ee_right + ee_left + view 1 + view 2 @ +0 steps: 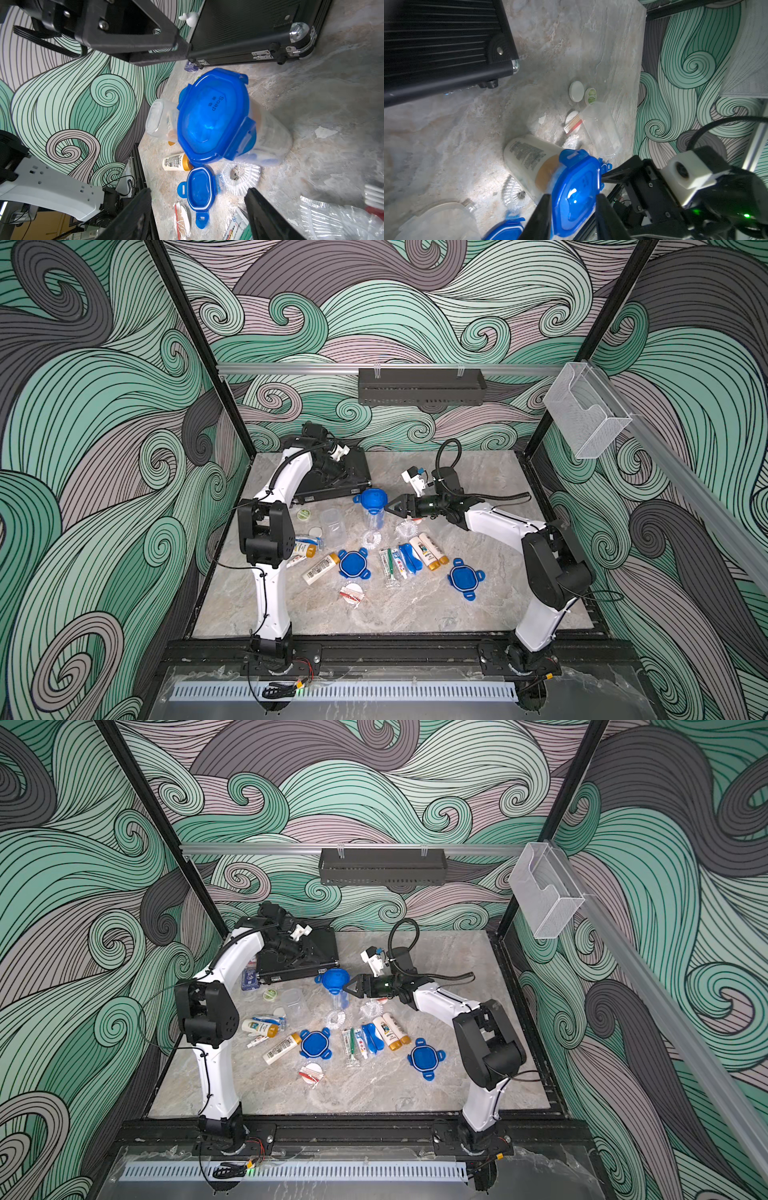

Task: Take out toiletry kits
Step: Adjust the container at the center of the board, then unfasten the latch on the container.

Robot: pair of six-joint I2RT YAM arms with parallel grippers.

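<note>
One toiletry kit [525, 158] sits inside the tall clear plastic tub [374, 522] with the blue clip lid [372, 499], upright in the middle of the grey stone table [415, 614]. My right gripper [392, 506], partly open and empty, is at its 3 o'clock; my left gripper [573, 199], partly open and empty, at 11 o'clock. I think the tub is light, stiff and slippery, so I'd hold its sides.

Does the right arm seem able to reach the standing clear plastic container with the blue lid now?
Probably yes. The right gripper is open, its fingers aimed at the clear plastic container with the blue lid, and nothing lies between them. The left gripper close by might crowd it.
</note>
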